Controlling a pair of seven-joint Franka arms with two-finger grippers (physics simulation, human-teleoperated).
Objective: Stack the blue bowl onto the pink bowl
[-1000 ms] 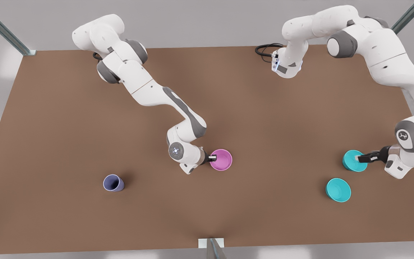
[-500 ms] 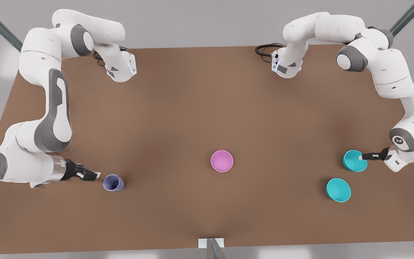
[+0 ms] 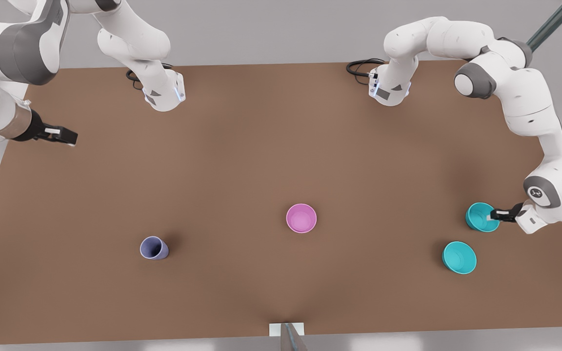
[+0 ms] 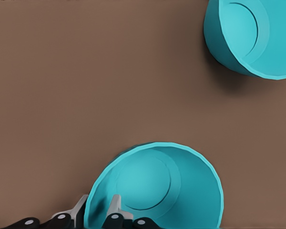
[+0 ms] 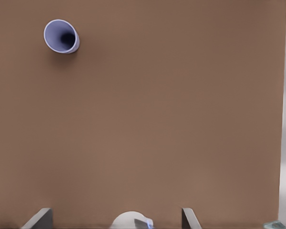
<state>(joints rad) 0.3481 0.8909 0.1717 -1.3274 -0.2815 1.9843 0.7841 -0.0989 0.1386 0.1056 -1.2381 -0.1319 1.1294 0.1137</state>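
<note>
The blue bowl [image 3: 477,216] stands upright on the table at the front view's right. My left gripper [image 3: 493,215] is shut on its rim, one finger inside and one outside; the left wrist view shows that blue bowl [image 4: 157,186] with my left gripper [image 4: 97,207] pinching its wall. The pink bowl [image 3: 301,218] sits alone near the table's middle, upright and untouched. My right gripper [image 3: 69,138] hangs open and holds nothing over the table's edge at the front view's far left; in the right wrist view the right gripper [image 5: 114,215] has its fingers spread wide.
A second teal bowl [image 3: 459,257] [image 4: 250,36] stands just in front of the held one. A lavender-blue cup [image 3: 153,247] [image 5: 61,36] stands at the front left. The brown table [image 3: 281,146] lies bare between the bowls. Both arm bases sit at the far edge.
My right arm left the pink bowl, swung past the lavender cup and rose to the front view's far left. My left gripper stayed at the blue bowl's rim and its fingers narrowed.
</note>
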